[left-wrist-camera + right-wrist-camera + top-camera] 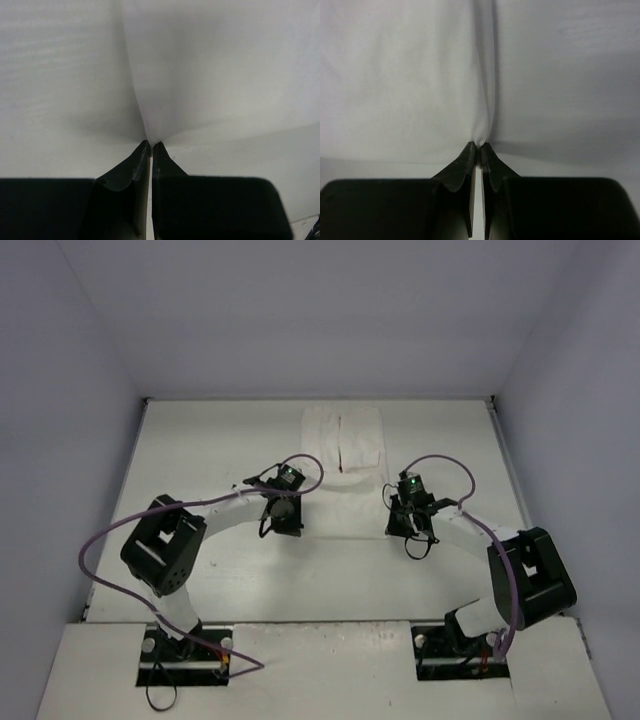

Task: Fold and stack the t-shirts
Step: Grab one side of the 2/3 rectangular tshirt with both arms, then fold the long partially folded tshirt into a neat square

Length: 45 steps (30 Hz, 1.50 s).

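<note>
**Twin pinch on a white tee — fold ready to go**

The left gripper [151,145] and the right gripper [480,146] are each clamped tight on a thin tuck at the near edge of the t-shirt [343,440]. The shirt lies mid-table with a narrower doubled part toward 12 o'clock, and the grips sit at about 8 and 4 o'clock of the cloth. The fold likely goes best if both arms lift level and travel toward 12 o'clock at the same pace, so the edge is taut between them and lands square. The bite looks shallow, and thin fabric could slip. White cloth on a white table [200,570] blurs the outline from above — no printed graphic shows. The wrist views show only cloth at the fingertips, so the number of layers gripped cannot be told.
</note>
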{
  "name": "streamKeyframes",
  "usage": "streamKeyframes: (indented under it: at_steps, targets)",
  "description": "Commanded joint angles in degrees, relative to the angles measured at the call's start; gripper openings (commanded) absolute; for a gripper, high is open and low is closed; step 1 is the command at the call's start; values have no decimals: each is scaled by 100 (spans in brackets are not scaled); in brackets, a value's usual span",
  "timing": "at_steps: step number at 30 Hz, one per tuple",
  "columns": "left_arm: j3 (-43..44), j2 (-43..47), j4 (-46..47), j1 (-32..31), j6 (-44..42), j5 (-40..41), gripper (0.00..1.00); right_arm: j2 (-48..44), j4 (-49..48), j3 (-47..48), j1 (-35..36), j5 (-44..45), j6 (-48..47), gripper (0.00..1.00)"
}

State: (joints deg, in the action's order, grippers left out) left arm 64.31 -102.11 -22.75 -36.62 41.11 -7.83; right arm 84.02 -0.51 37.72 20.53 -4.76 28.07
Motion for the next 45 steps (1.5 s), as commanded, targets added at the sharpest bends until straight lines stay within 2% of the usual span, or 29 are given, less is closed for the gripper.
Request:
streamKeyframes:
  at_steps: [1,7,12,17,22,27,32,38,40,45]
  targets:
    - [-496,1023,-528,21,-256,66,0,-728,984,-252,265,202,275,0]
    - [-1549,2130,-692,-94,-78,-46,0,-1791,1544,-571,741,146,758,0]
    - [-1835,2925,-1086,-189,87,-21,0,-2307,2107,-435,1326,382,1164,0]
    - [-1498,3666,-1870,-270,4,229,0,-2858,2757,-157,1826,446,1534,0]
    - [-761,3895,-2503,-311,-281,584,0,-2838,3332,595,1946,762,1378,0]
    - [179,3449,-2586,-208,-524,938,0,-2242,3452,1587,1841,1143,774,0]
    - [1399,2338,-2558,215,-923,968,0,-1117,3444,2692,1361,1155,-44,0]
    - [2700,1346,-2463,658,-1362,1023,0,-73,3455,4076,478,726,-808,0]
    - [3235,956,-2438,810,-1460,1044,0,386,3463,4890,161,439,-947,0]
    - [4191,125,-2421,1039,-1529,895,0,1396,3455,5817,-126,-96,-1056,0]
